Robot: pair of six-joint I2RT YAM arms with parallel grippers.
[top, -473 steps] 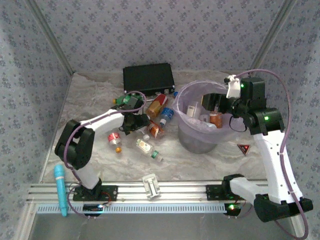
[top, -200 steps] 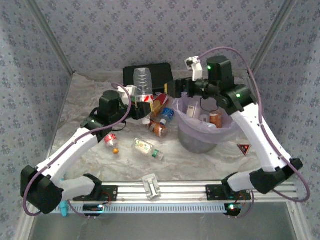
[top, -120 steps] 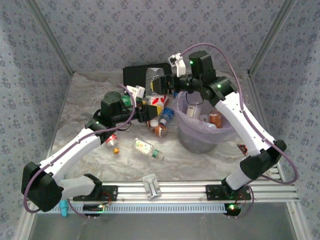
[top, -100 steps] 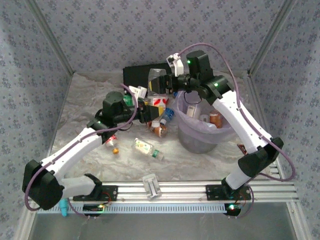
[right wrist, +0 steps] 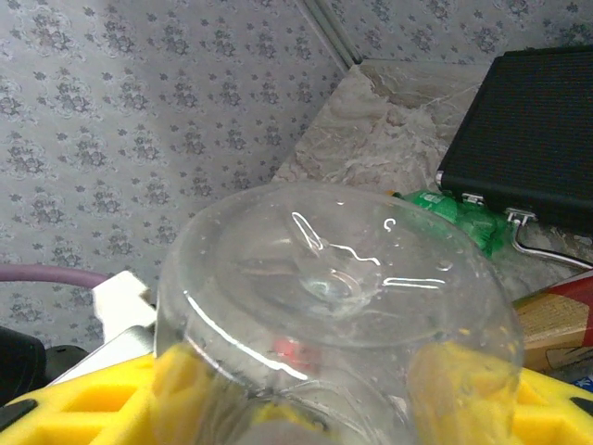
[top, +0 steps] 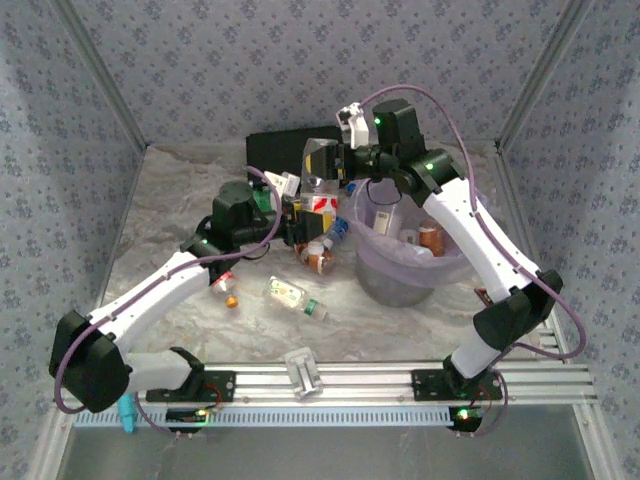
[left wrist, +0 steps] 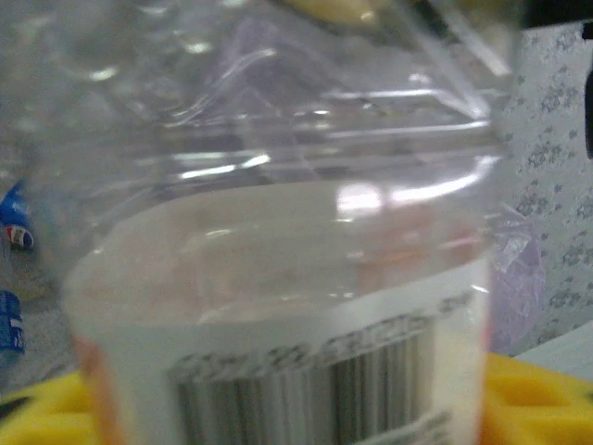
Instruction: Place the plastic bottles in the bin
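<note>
Marbled tabletop (right wrist: 389, 139); clear bottle (right wrist: 329, 278) between fingers of right tool (right wrist: 324, 389).

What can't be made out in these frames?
1. Left claw, right claw: grip on the clear plastic bottle with red-and-white label unclear; both wrist views, bottle blurred against lens.
2. Round grey bin, contents: top view, partly hidden by right arm.
3. Loose bottles, labels: top view, too small.

robot test booth in a lab: a left arm (top: 150, 300) and a right arm (top: 485, 250) bolted to an aluminium rail (top: 350, 384) fronting a marble-look desk (top: 180, 195), boxed in by floral-patterned walls (top: 300, 60).
</note>
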